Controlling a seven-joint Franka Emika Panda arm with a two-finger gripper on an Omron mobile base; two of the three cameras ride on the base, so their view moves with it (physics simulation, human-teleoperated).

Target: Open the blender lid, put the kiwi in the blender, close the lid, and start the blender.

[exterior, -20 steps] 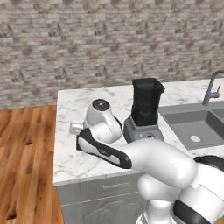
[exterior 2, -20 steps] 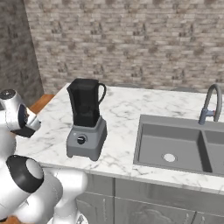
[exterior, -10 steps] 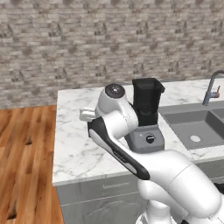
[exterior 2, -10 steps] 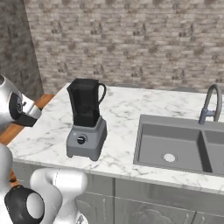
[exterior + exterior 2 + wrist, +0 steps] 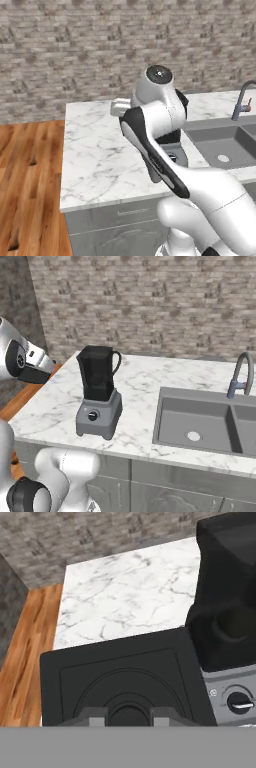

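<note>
Two-finger gripper [image 5: 128,717] clamping flat black square blender lid [image 5: 125,682], holding it out left of grey-based blender with tall black jar [image 5: 100,392], above white marble counter [image 5: 150,401]. Jar top looking open. Lid wants carrying well aside and setting down flat, leaving jar mouth free. Kiwi: cannot tell where. Versus earlier frame: arm raised higher, hand swinging further left.

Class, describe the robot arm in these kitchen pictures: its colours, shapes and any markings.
The arm is glossy white with rounded, bulbous links, black bands at the joints and a dark round cap on top. The gripper has two small grey finger tips.
</note>
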